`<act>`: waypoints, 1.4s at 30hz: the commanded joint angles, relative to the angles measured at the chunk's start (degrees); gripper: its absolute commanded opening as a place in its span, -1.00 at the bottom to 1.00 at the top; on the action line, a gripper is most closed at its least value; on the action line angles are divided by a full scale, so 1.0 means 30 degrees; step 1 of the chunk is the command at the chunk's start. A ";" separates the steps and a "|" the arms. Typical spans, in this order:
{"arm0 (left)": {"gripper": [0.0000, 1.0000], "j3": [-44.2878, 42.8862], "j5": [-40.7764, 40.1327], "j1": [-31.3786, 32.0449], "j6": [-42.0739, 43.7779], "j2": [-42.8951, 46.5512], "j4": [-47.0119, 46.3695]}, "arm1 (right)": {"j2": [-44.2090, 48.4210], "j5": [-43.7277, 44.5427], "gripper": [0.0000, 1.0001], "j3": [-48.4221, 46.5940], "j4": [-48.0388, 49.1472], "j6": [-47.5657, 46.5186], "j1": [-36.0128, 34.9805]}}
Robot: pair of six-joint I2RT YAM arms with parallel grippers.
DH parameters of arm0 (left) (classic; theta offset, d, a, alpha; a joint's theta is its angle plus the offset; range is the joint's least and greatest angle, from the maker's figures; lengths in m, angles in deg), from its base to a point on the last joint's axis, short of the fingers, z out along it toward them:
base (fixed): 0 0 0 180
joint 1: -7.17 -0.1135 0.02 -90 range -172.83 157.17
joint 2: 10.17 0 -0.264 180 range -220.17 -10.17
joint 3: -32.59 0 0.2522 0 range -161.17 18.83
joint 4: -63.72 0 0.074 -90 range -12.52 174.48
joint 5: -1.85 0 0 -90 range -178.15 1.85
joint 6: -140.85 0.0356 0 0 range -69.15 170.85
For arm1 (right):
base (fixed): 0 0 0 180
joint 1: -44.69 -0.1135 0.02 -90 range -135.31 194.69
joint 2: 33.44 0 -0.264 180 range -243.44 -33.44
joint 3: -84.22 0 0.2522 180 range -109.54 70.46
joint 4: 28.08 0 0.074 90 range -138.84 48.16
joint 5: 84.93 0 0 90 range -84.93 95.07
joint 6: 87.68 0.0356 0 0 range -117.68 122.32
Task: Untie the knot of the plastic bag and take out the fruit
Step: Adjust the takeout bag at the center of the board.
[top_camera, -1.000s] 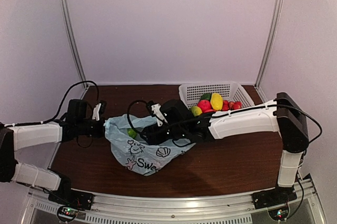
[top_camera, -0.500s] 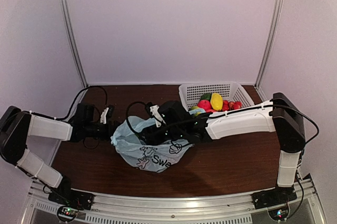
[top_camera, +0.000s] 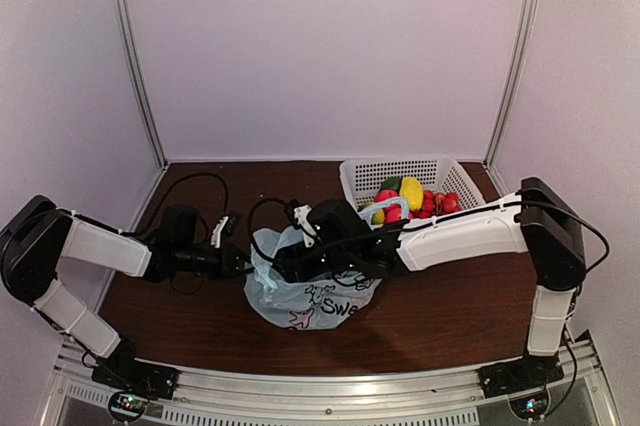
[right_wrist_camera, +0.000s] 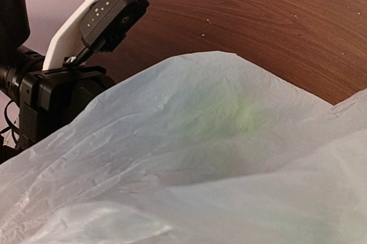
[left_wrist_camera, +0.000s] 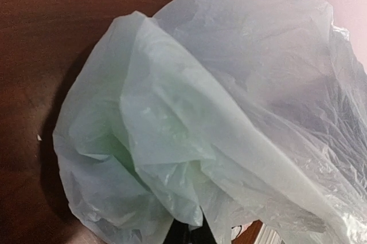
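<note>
The pale blue plastic bag (top_camera: 312,291) with black drawings stands bunched up at mid-table. My left gripper (top_camera: 243,264) is shut on its left edge; in the left wrist view the black fingertips (left_wrist_camera: 192,231) pinch a fold of the plastic bag (left_wrist_camera: 218,101). My right gripper (top_camera: 290,264) reaches into the bag's mouth from the right, its fingers hidden under plastic (right_wrist_camera: 218,158). A green fruit (right_wrist_camera: 248,115) glows through the film. Several fruits (top_camera: 408,193) lie in the white basket (top_camera: 365,174). A loop handle (top_camera: 386,208) sticks up; no knot shows.
The white perforated basket stands at the back right, just behind the right forearm (top_camera: 460,234). Black cables (top_camera: 190,186) trail across the table's left side. The left arm's camera housing (right_wrist_camera: 86,23) sits close beside the bag. Bare brown tabletop (top_camera: 450,306) lies in front at the right.
My left arm has moved right to the bag and shut on its left edge. The bag has been pushed right and gathered into a taller bunch. The right gripper stays in the bag's mouth.
</note>
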 commanded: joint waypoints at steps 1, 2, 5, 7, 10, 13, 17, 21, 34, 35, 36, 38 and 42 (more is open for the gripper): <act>-1.00 0.0559 0.0294 0.0470 -0.0959 0.0947 -0.0998 | 0.1881 0.0984 0.63 0.1991 0.0758 0.0574 0.0077; -1.00 0.0590 0.0128 0.0474 -0.1033 0.1322 -0.0714 | 0.2271 0.0977 0.66 0.2448 0.1128 0.0735 0.0070; -1.00 0.0570 -0.0324 0.0623 -0.1160 0.2497 0.0213 | 0.3370 0.0691 0.73 0.3722 0.2058 0.1143 0.0073; -1.00 0.0515 -0.0716 0.0940 -0.1286 0.3217 0.0849 | 0.3913 0.0461 0.75 0.4231 0.2490 0.1291 0.0059; -1.00 0.0522 -0.1316 0.1945 -0.1414 0.3739 0.1240 | 0.4554 0.0352 0.75 0.4821 0.3080 0.1565 0.0030; -1.00 0.0850 -0.2340 0.3256 -0.2002 0.4543 0.1126 | 0.5248 0.0690 0.76 0.5355 0.3213 0.1333 0.0022; -1.00 0.2002 -0.3950 0.4708 -0.3041 0.6536 0.0728 | 0.6165 0.2127 0.80 0.6010 0.2305 0.0844 0.0041; -1.00 0.2393 -0.5168 0.4752 -0.3209 0.8748 0.2667 | 0.6884 0.2832 0.83 0.6912 0.1927 0.0705 0.0088; -0.11 0.0019 -0.6748 0.4518 -0.1174 0.7158 0.5247 | 0.5427 0.0464 0.84 0.7059 0.4145 0.0866 0.0133; 0.04 -0.0155 -0.7018 0.4492 -0.0946 0.6899 0.5355 | 0.5277 0.0297 0.84 0.6989 0.4278 0.0828 0.0117; 0.17 -0.0276 -0.7180 0.4449 -0.0643 0.6632 0.5379 | 0.5087 0.0203 0.85 0.6878 0.4317 0.0796 0.0115; 0.29 -0.0380 -0.7315 0.4236 -0.0242 0.5983 0.5083 | 0.4731 -0.0004 0.86 0.6587 0.4264 0.0726 0.0136; 0.11 -0.0476 -0.6501 0.3932 -0.0101 0.4428 0.3884 | 0.3915 -0.0312 0.86 0.5795 0.4076 0.0505 0.0136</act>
